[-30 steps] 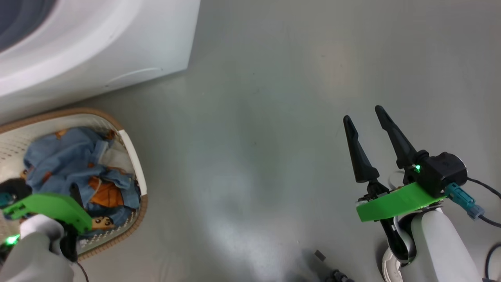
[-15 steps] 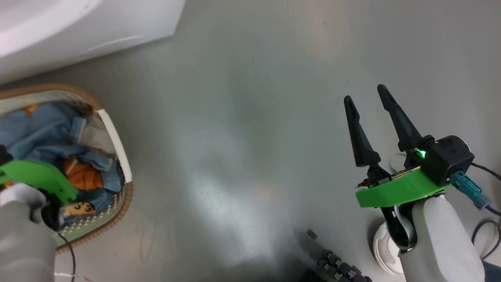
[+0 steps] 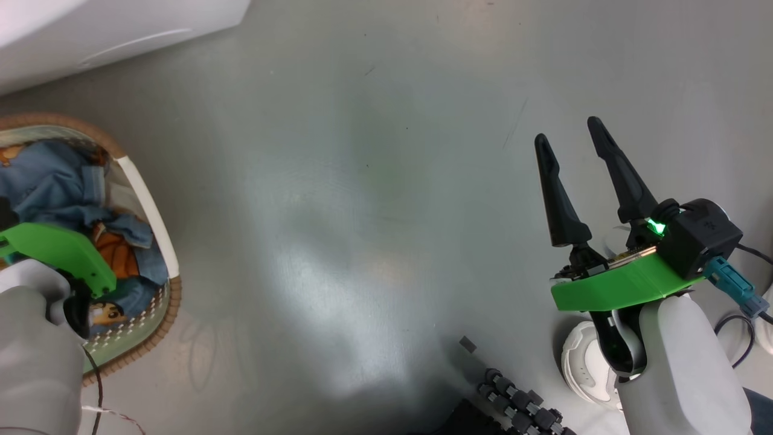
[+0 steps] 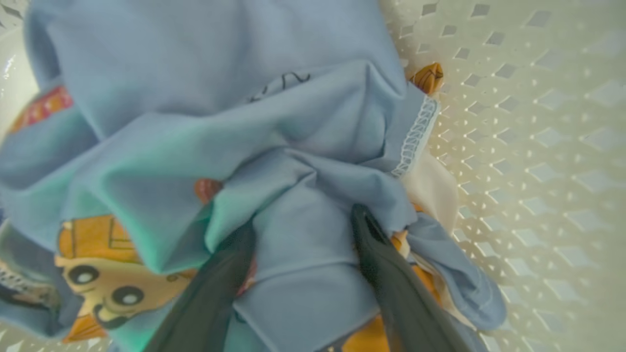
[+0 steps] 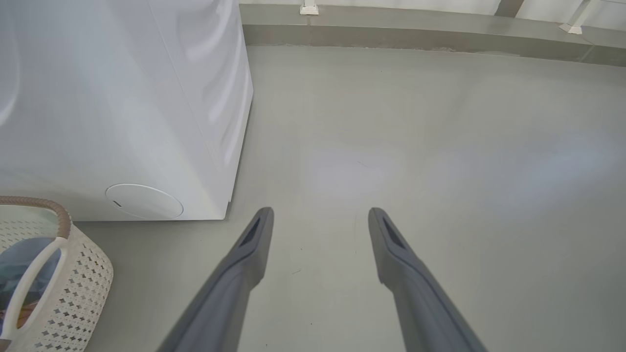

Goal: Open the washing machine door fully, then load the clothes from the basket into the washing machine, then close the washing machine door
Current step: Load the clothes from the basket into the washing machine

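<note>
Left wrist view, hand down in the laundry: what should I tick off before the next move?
1. Left hand jaws open: ok.
2. Fold of clothes between its fingers: ok.
3. Fingers clear of the basket wall: ok.
4. Right hand open, holding nothing, over bare floor: ok.
5. Washing machine door fully open: cannot tell.
</note>
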### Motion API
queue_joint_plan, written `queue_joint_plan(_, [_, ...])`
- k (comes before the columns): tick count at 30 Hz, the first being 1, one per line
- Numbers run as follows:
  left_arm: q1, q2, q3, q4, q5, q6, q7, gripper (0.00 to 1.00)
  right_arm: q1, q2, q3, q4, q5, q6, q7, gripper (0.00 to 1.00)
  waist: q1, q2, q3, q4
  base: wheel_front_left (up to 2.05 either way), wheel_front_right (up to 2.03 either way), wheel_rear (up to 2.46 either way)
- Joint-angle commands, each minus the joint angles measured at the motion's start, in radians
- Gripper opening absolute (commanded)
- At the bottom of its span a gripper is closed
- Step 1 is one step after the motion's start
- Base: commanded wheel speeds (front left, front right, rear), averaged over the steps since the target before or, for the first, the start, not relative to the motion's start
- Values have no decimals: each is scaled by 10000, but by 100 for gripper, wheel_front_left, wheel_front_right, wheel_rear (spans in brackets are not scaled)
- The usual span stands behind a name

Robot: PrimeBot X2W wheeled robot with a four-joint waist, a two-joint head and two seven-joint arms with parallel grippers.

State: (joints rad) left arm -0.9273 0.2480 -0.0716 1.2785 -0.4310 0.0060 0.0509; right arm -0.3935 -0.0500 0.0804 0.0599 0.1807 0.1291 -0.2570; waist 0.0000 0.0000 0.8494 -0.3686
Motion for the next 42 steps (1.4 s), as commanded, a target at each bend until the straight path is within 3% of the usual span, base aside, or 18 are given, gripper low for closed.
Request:
queue_joint_plan(1, [199,245,66,4,79,92,-149,17,249,-4,67,-236,-5,16,-48,100,0,0,-6,30,0,0,0])
queue_joint_plan(2, [202,216,51,11,75,98,-219,0,267,-4,35,-230,-24,16,-48,100,0,0,-32,63,0,0,0])
queue_joint_plan(12, [761,-251,351,60,-427,-146,-1227,0,615,-33,-176,-28,-207,16,-48,100,0,0,-908,677,0,0,0])
queue_joint_plan(20, [1635,-821,517,4,-758,-600,-2695,0,1044,-262,-351,156,-293,16,-48,100,0,0,-2421,1466,0,0,0])
queue_joint_plan(26, [2559,-1262,535,-513,-793,-789,-3093,0,1618,-436,-368,393,-304,16,-48,100,0,0,-3791,2013,0,0,0])
queue_joint_plan(42, [6604,-1859,1175,-5886,180,-217,-3125,0,3301,-676,-636,725,-242,16,-48,100,0,0,-6563,2698,0,0,0])
